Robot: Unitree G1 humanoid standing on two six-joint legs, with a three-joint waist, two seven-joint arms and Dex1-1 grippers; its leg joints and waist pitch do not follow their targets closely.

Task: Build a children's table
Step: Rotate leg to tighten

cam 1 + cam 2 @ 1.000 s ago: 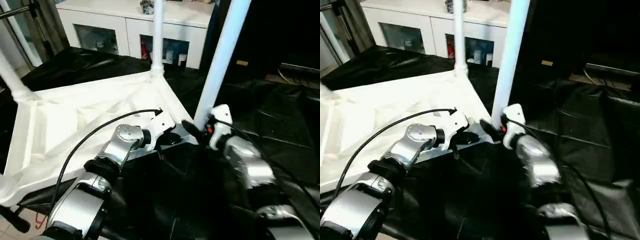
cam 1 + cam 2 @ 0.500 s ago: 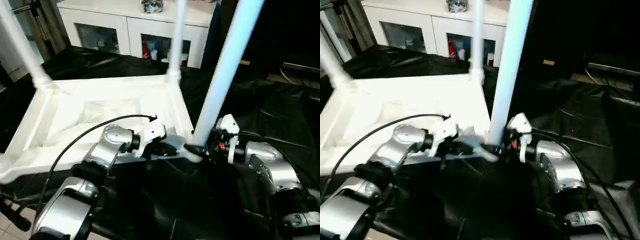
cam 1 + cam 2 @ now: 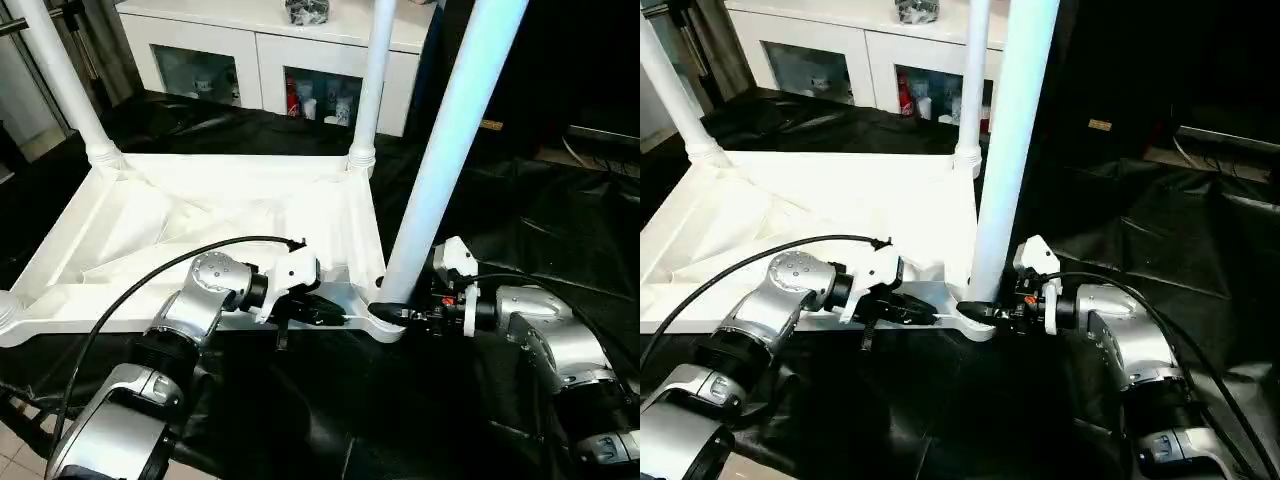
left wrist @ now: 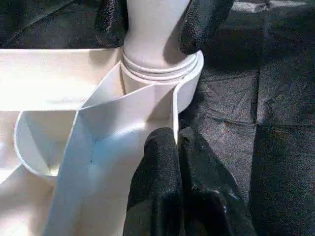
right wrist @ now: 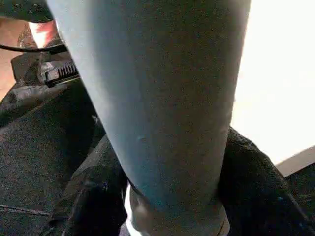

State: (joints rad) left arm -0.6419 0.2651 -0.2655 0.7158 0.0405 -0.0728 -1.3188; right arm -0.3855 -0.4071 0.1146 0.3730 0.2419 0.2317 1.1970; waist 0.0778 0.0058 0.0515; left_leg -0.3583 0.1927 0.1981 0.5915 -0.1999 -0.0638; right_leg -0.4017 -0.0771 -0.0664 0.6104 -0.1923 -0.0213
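Both grippers at near corner socket.
Left gripper (image 4: 174, 147) jaws clamped on tabletop (image 3: 200, 215) rim; right gripper (image 5: 162, 196) jaws straddling, touching leg (image 3: 440, 150) base.

So the table top (image 3: 200, 230) is lying underside up on the sheet (image 3: 560, 230), which runs under it and off to the right. Legs stand up out of its corner sockets: one at the far left corner (image 3: 60, 80), one at the far right corner (image 3: 372, 80), and the near right leg (image 3: 440, 170) closest to the robot. The near left corner socket (image 3: 5, 310) sits at the left edge. The cabinet (image 3: 270, 50) is behind the top, past its far edge. The left gripper (image 3: 325, 312) sits on the near edge just left of the near right leg, the right gripper (image 3: 395, 315) at that leg's foot from the right.
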